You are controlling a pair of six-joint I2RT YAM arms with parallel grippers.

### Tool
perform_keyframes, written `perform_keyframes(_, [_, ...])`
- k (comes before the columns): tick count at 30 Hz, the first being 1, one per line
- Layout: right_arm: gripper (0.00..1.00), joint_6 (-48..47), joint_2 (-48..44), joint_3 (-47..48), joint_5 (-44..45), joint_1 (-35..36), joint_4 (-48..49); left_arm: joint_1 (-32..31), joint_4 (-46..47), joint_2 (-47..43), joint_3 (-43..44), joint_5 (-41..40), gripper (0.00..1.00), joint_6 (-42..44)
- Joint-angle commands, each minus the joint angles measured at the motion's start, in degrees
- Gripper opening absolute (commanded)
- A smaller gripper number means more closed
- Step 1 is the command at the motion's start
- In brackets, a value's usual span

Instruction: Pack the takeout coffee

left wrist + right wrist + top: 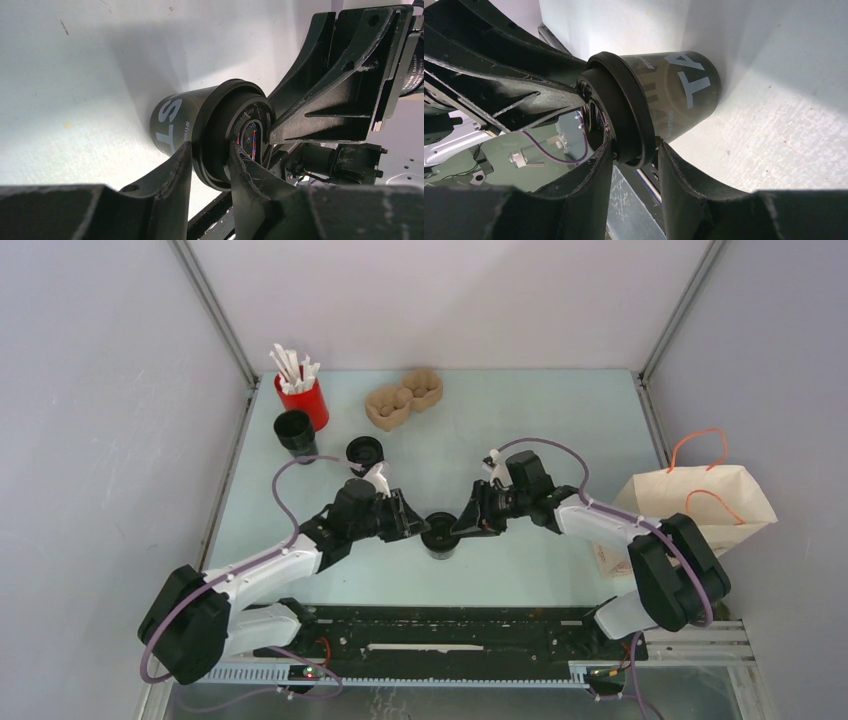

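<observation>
The takeout coffee (440, 537), a small black cup with white lettering and a black lid, stands upright in the middle of the table near the front. My left gripper (418, 527) comes at it from the left and my right gripper (462, 525) from the right, tips facing each other. In the left wrist view the gripper (210, 146) pinches the lid's rim (220, 125), one finger under the rim against the cup (175, 117), the other on top. In the right wrist view the gripper (635, 145) holds the opposite edge of the lid (624, 100) the same way, above the cup wall (684, 90).
A brown paper bag (700, 505) with orange handles lies at the right edge. At the back left are a red cup of white sticks (302, 398), an open black cup (295, 432), a squat black round piece (365, 452) and a cardboard carrier (403, 398).
</observation>
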Motion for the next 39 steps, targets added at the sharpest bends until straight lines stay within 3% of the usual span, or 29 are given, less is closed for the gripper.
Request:
perform_keyframes(1, [0.46, 1.9, 2.1, -0.5, 0.5, 0.3, 3.7, -0.8, 0.2, 1.0, -1.2, -1.1, 0.36, 0.6])
perform_keyframes(9, [0.43, -0.5, 7.8, 1.0, -2.4, -2.4, 1.3, -0.8, -1.2, 3.5, -1.0, -2.1, 0.36, 1.3])
perform_keyframes(18, [0.49, -0.8, 16.4, -0.5, -5.4, -3.0, 3.3, -0.9, -1.2, 4.0, -5.0, -3.7, 0.35, 1.0])
perform_keyframes(21, [0.52, -1.0, 15.1, -0.9, -5.7, -3.3, 3.7, -1.0, -1.5, 3.4, -5.7, -4.1, 0.35, 1.6])
perform_keyframes(29, [0.72, -4.4, 8.9, 4.1, -4.8, -2.8, 0.1, -1.6, -2.1, 3.2, -2.1, -2.9, 0.35, 3.3])
perform_keyframes(39, [0.79, -3.9, 9.1, 7.3, -7.0, -4.1, 0.1, -2.1, -4.9, 2.1, -1.5, -5.1, 0.35, 4.4])
